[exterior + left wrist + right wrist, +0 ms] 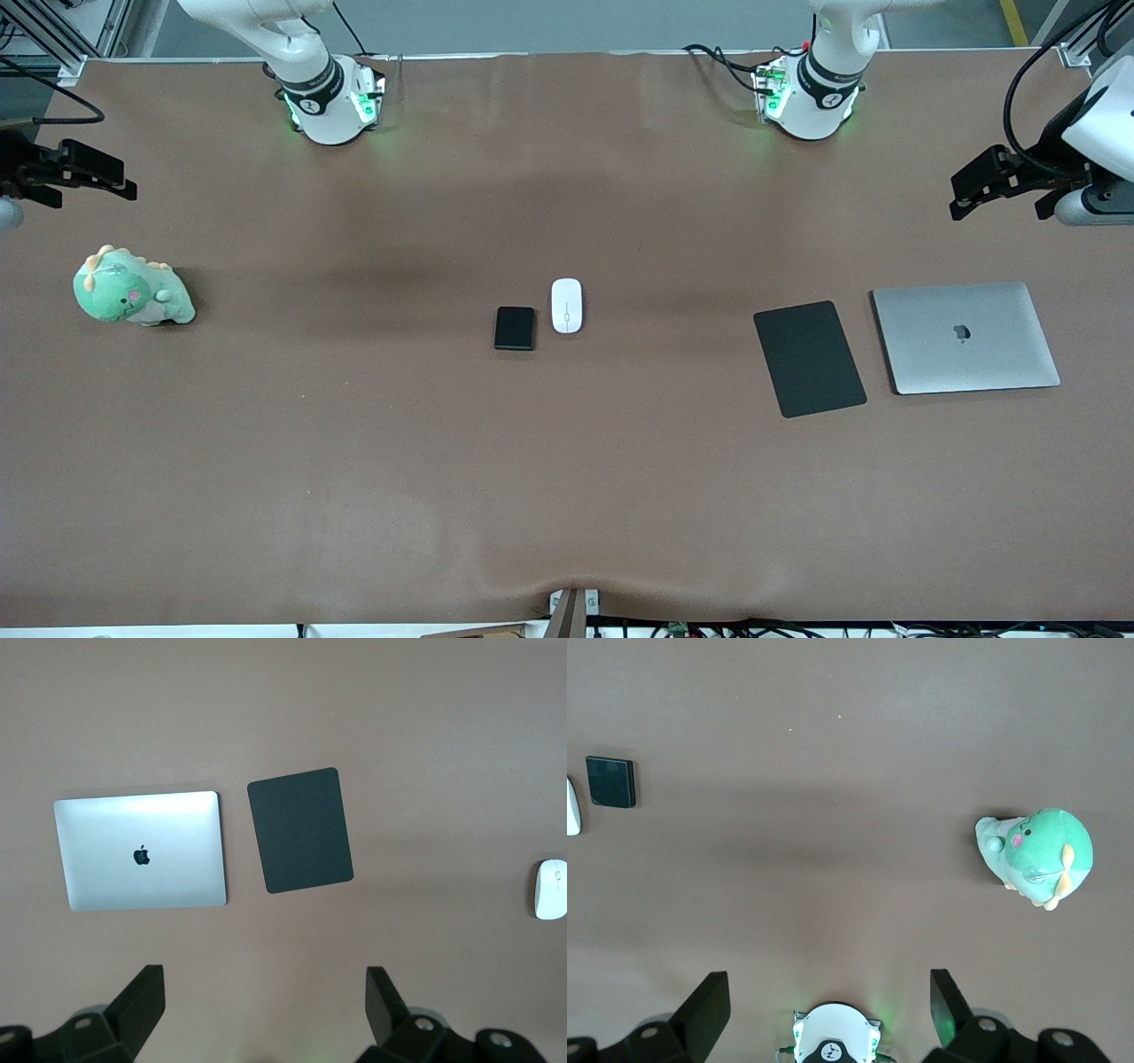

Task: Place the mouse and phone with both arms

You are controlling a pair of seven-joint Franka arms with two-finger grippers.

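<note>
Mouse (567, 305): front view, white, mid-worktop, just beside the phone and apart from it, toward the left arm's end.
Phone (515, 328): black slab, slightly nearer the camera than the mouse.
Pad (809, 358): flat, black, toward the left arm's end, tilted, just beside the laptop.
Laptop (966, 337): silver, lid closed, closer to the left arm's end than the pad.
Toy (130, 289): green plush dinosaur at the right arm's end of the worktop (354, 461).
Left claw (983, 184): up in the air at the left arm's end, holding nothing; the arm waits.
Right claw (75, 173): up in the air at the right arm's end, holding nothing; the arm waits.

Left wrist view: left claw (266, 1010) spread wide and released, over bare worktop near the laptop (140, 850) and pad (299, 829); mouse (550, 889) at the picture's edge.

Right wrist view: right claw (830, 1010) spread wide and released, over bare worktop; toy (1036, 855) in view, phone (611, 781) and a sliver of mouse (571, 808) well apart from it.
</note>
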